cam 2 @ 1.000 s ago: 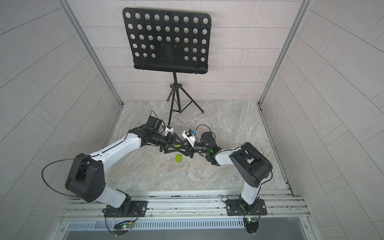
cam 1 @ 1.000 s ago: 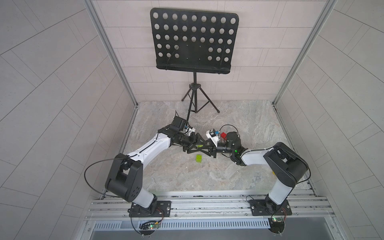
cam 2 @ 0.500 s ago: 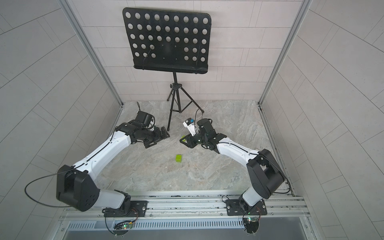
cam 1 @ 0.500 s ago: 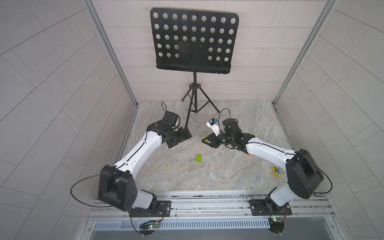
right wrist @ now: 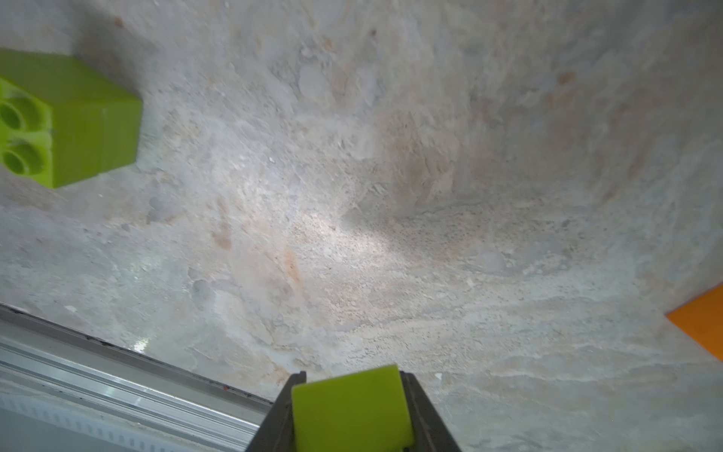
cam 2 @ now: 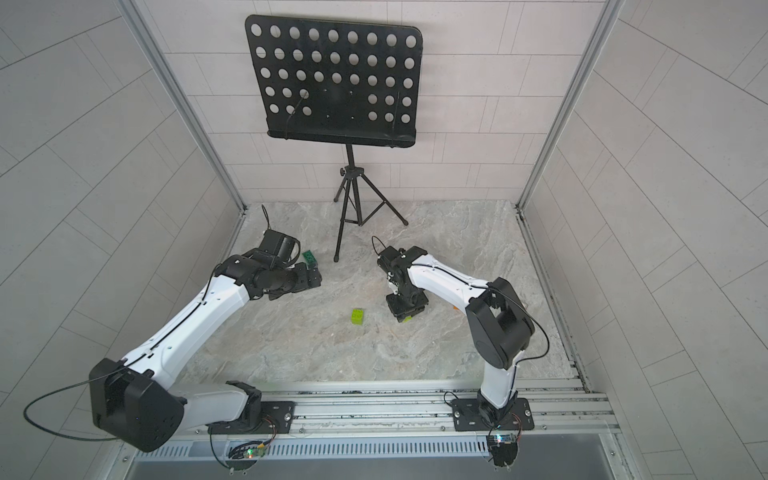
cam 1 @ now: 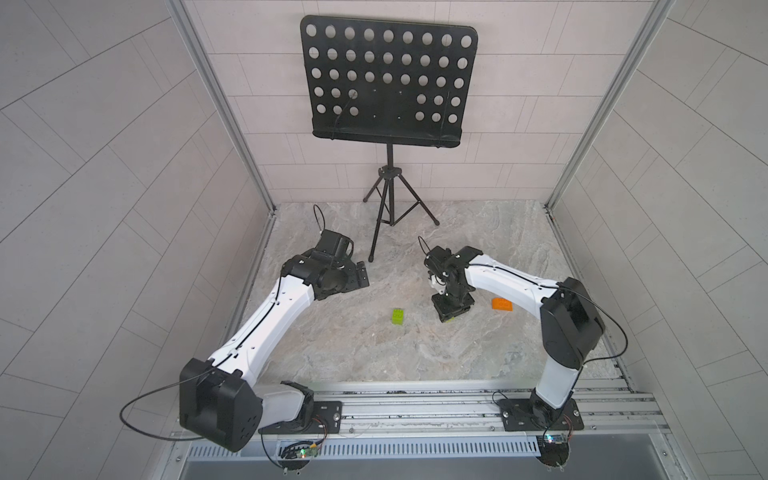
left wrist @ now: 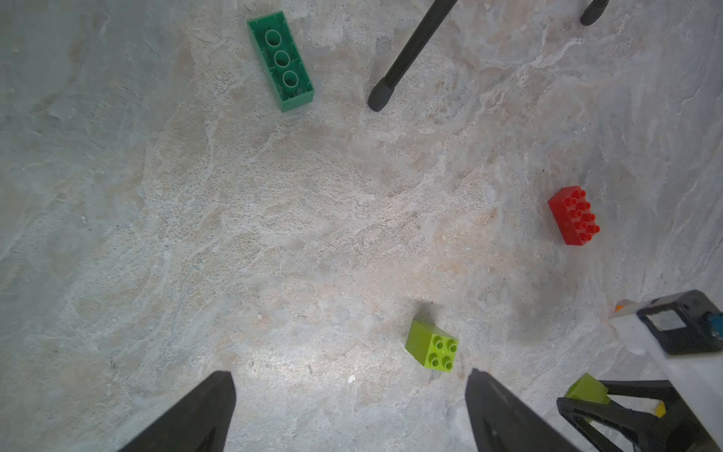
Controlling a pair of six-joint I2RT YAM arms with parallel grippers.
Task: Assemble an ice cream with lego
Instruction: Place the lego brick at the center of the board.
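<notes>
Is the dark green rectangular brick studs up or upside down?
Upside down: the dark green rectangular brick shows its hollow underside with three round tubes facing up.

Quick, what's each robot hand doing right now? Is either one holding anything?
Left gripper: open, holding nothing.
Right gripper: closed on a lime-green brick.

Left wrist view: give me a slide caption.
Open left gripper overlooking loose lime-green brick, red brick and overturned dark green brick on the marbled tabletop.
</notes>
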